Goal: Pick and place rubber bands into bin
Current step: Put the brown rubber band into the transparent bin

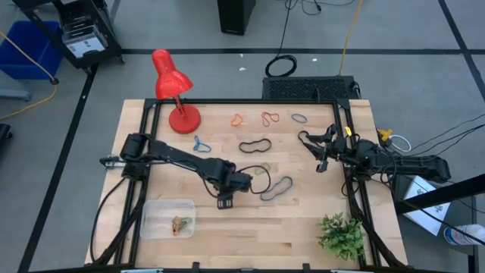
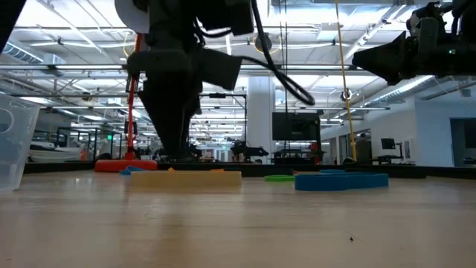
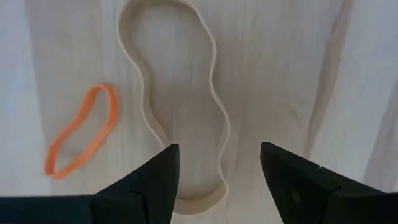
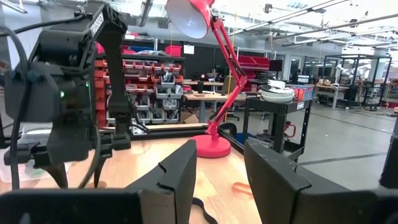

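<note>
A: Where is the left claw (image 1: 225,199) working right now?

B: It is hanging over the middle of the table (image 1: 250,235), a little toward the near side, pointing straight down. Its fingers (image 3: 155,180) are standing apart with nothing between them, straddling one end of a tan rubber band (image 3: 180,106) lying flat on the wood. An orange rubber band (image 3: 81,130) is lying just beside it.

A: And the rest of the bands?

B: They are lying scattered. A black rubber band (image 1: 255,145) is sitting near the centre, a blue-grey one (image 1: 276,188) to the right of the claw, a small blue one (image 1: 201,144) close to the red lamp (image 1: 173,91), and a few more orange and dark loops along the far edge. The bin (image 1: 167,218) is sitting at the near left, and something small and brownish is already lying in it.

A: How is the tan band going to handle?

B: I am judging it light, thin and floppy, lying flush to the table, so the fingertips will likely need to press right down and pinch across a single strand. The narrow waist or the end curve looks the best place. It could slip or spring out.

A: The right claw (image 1: 321,158)?

B: It is waiting at the right side of the table, lifted, jaws parted and holding nothing.
</note>
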Tool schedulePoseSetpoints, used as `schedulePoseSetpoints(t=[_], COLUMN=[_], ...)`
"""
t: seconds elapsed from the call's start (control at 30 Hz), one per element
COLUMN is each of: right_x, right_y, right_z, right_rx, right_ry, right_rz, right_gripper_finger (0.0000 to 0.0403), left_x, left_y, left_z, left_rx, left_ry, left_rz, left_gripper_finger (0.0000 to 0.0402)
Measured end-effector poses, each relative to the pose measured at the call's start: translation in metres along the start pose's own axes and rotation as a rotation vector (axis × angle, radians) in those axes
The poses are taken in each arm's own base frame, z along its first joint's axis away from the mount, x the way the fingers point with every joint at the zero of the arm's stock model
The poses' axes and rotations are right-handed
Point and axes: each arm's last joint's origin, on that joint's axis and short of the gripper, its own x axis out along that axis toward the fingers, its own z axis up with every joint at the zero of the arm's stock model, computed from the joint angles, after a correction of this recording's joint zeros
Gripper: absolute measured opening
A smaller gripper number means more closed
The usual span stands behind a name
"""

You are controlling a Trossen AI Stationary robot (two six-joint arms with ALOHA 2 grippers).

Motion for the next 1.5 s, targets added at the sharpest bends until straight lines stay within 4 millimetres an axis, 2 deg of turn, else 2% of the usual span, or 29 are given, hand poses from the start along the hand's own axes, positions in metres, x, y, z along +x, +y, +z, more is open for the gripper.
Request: schedulePoseSetpoints(t=[0.2, 0.4, 0.73, 0.9, 1.5], right_x=[0.000, 0.000, 0.000, 0.000, 0.000], right_y=[0.000, 0.000, 0.000, 0.000, 0.000], right_z=[0.000, 0.000, -0.001, -0.001, 0.000], right_rx=[0.000, 0.000, -0.001, -0.001, -0.001], right_ry=[0.002, 0.002, 0.005, 0.005, 0.005], right_rz=[0.000, 0.000, 0.000, 0.000, 0.000], right_gripper_finger=[0.0130, 0.0130, 0.0130, 0.0130, 0.0130], left_x=[0.012, 0.014, 0.015, 0.021, 0.026], left_y=[-0.001, -0.001, -0.003, -0.005, -0.001], left_z=[0.001, 0.003, 0.005, 0.006, 0.002], left_rx=[0.004, 0.004, -0.009, -0.002, -0.001], left_ry=[0.031, 0.023, 0.002, -0.030, -0.019], left_rz=[-0.009, -0.010, -0.056, -0.095, -0.044], left_gripper_finger=[0.0229, 0.0226, 0.0137, 0.0113, 0.0106])
